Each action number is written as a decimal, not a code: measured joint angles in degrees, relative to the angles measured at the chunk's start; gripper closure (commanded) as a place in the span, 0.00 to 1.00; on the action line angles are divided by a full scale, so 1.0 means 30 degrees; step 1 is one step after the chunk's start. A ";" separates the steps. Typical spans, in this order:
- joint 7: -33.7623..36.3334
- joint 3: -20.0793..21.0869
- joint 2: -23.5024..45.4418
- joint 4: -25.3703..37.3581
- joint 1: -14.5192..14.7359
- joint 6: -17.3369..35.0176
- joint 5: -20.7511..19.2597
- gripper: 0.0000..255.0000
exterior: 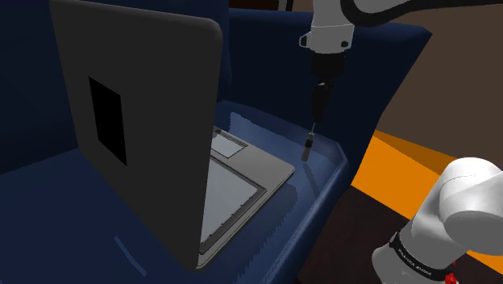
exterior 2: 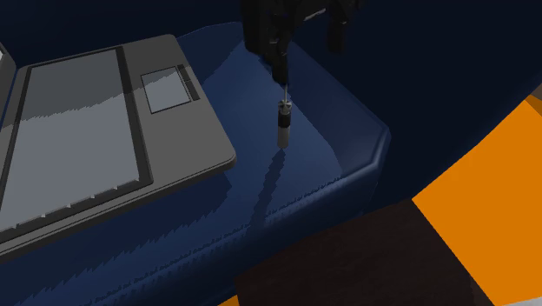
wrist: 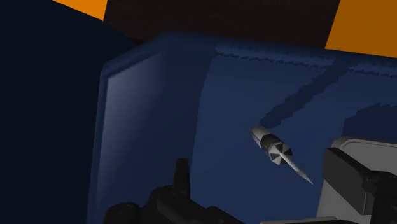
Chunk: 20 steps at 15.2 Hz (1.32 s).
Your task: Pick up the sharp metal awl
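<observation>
Awl (exterior 2: 283,122) is seen standing tip-up on the blue cushion (exterior 2: 334,152), beside the laptop (exterior 2: 104,130); gripper (exterior: 321,105) is spread above it, the tip off-centre by one finger. It could be toppled on closing, since little is offered by the thin shaft.

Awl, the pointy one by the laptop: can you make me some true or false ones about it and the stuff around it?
1. The small grey-handled awl with a thin metal spike is upright, spike up. True.
2. The flat grey laptop is shut. False: it is open, lid raised.
3. The awl lies on the laptop's keyboard. False: it is over the dark blue cushioned seat, apart from the laptop.
4. The black gripper is right above the awl. True.
5. The floor patch beside the seat is green. False: it is orange.
</observation>
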 measured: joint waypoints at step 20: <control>-0.0469 0.0539 0.2200 -0.1292 0.0716 0.1646 0.0823 1.00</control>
